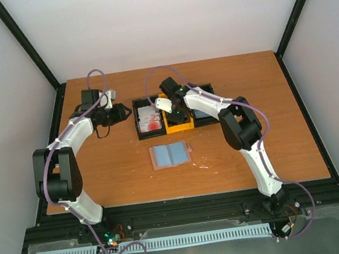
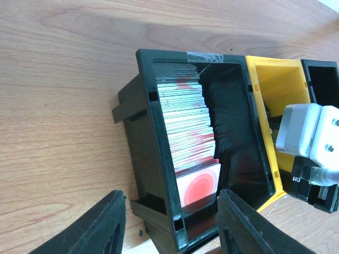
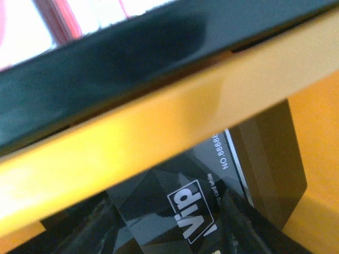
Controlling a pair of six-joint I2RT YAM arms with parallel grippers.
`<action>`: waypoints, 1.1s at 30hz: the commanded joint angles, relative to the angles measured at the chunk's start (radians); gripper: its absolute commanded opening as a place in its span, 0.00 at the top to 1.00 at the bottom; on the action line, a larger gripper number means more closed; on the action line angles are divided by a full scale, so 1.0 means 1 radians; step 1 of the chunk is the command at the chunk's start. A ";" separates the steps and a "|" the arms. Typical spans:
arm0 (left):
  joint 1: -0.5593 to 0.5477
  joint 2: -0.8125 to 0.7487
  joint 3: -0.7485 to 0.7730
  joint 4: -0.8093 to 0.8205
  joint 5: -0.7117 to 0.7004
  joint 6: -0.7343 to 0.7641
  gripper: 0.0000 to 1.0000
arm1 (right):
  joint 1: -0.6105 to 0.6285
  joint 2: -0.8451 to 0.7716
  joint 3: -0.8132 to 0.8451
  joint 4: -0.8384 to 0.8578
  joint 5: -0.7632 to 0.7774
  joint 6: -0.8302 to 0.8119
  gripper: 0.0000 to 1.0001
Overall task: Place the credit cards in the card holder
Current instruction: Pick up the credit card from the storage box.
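Black card (image 3: 186, 207), clamped in the right gripper (image 3: 175, 239), should sink squarely into the yellow bin (image 3: 132, 135); left gripper (image 2: 172, 225) gapes halfway.

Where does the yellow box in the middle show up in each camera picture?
Top external: the yellow plastic compartment sits mid-table, between two black ones.
Left wrist: upper right.
Right wrist: a blurred diagonal band across the frame.
Shared landmark: the black compartment holding red-and-white cards, right beside it.

Red-blotched cards (image 2: 188, 127) pack the holder (image 2: 142, 138) — black card (image 3: 175, 203) in its yellow bin.
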 commanded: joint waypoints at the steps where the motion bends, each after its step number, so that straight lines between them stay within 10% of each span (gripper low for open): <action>1: -0.004 -0.013 -0.005 -0.010 -0.005 0.027 0.51 | 0.003 0.012 0.027 -0.072 -0.014 -0.006 0.53; 33: -0.004 -0.136 -0.099 0.070 -0.040 0.024 0.51 | 0.028 -0.092 0.069 -0.011 0.143 -0.010 0.97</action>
